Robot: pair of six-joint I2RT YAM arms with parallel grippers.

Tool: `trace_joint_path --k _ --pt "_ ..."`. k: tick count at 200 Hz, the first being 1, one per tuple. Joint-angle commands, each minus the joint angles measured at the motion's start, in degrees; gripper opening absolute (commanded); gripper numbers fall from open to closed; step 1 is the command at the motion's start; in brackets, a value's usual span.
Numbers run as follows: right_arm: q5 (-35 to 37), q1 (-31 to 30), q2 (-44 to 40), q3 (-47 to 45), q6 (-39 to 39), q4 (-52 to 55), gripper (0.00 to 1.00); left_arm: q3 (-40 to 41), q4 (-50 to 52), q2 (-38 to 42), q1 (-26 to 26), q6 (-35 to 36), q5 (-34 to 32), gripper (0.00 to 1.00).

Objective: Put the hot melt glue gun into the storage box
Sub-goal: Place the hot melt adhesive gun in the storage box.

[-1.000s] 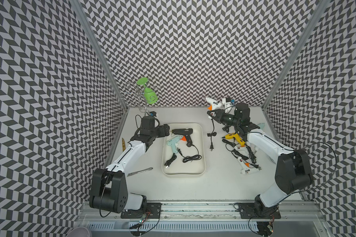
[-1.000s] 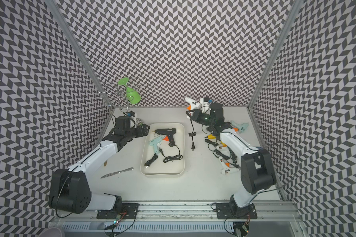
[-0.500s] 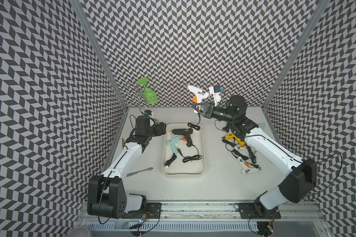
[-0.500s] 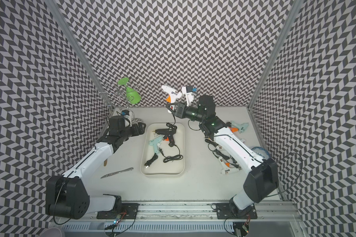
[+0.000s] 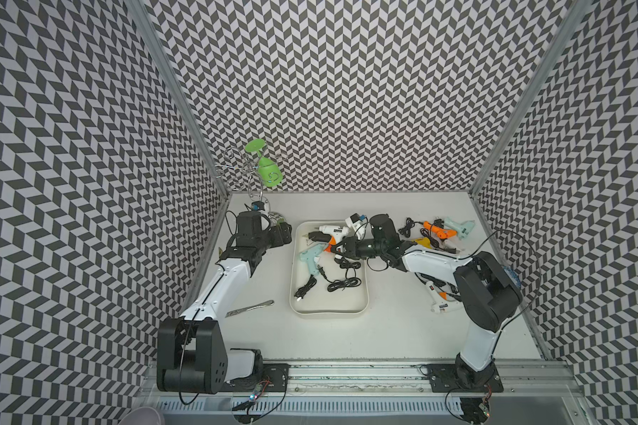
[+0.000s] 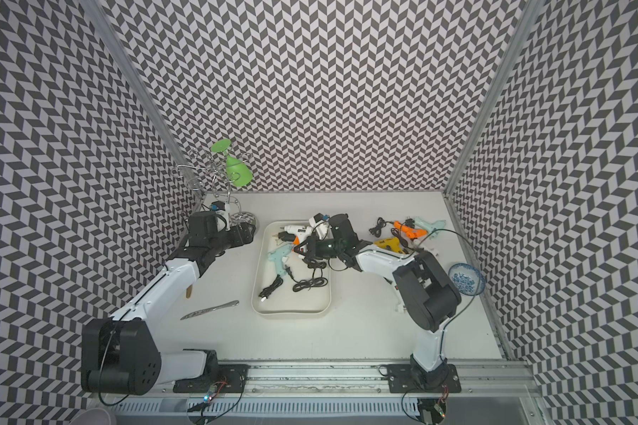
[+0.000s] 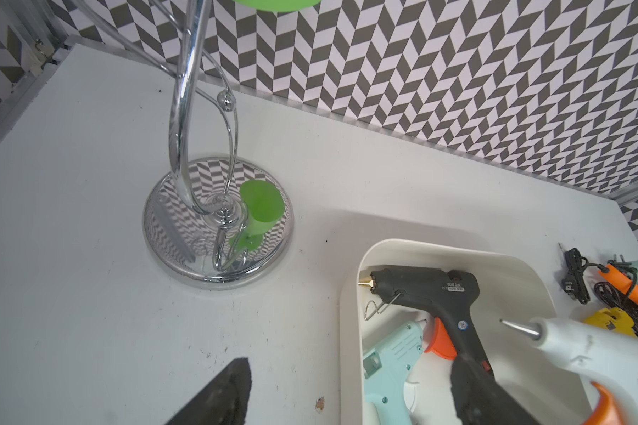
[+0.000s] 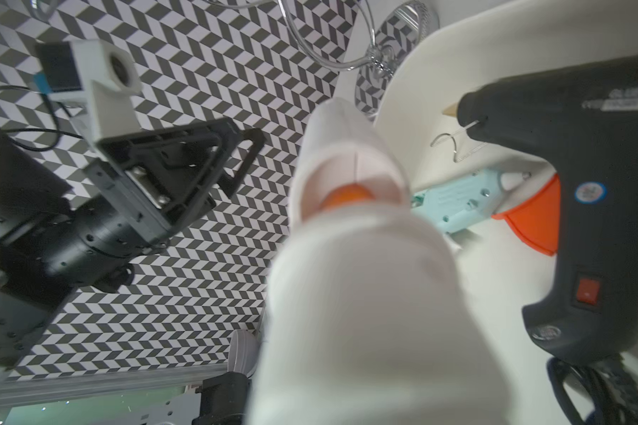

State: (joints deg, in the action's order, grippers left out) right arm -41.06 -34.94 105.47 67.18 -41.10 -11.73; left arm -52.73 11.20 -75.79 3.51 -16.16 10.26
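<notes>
Top views: my R gripper clamps white glue gun, storage box below it; next, I reckon: lower, let go.

The white glue gun (in right tool) descended — over storage box.

Robotics laboratory test cell. Evidence: enclosure walls papered in a black-and-white chevron pattern; bare aluminium corner posts; plain white desk filling the booth floor; metal rail along the front edge, with two white-and-black robot arms bolted to it, left arm and right arm; exposed wiring and a lit circuit board below the rail; camera module on the left arm's wrist.
</notes>
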Motion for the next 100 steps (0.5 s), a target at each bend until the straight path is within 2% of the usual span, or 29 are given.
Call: trace_joint_path --k 1,31,47,66,100 --pt "-2.1 -1.6 -3.6 6.1 -0.3 -5.4 0.25 0.5 -0.6 1.3 -0.1 0.6 0.8 0.89" --pt "-4.3 -3.6 -3.8 13.9 -3.3 -4.1 0.25 0.4 -0.6 1.6 -0.2 0.6 0.5 0.89" --pt "-5.8 -3.9 -4.3 15.6 -6.6 -6.7 0.26 0.2 -0.5 1.5 -0.3 0.7 0.4 0.89" --pt "-7.3 -3.9 -4.2 15.0 -9.3 -10.1 0.28 0.3 -0.5 1.6 -0.5 0.7 0.4 0.89" --pt "-3.7 -2.6 -0.7 9.8 -5.9 -7.4 0.28 0.7 -0.6 1.2 -0.6 0.6 1.0 0.89"
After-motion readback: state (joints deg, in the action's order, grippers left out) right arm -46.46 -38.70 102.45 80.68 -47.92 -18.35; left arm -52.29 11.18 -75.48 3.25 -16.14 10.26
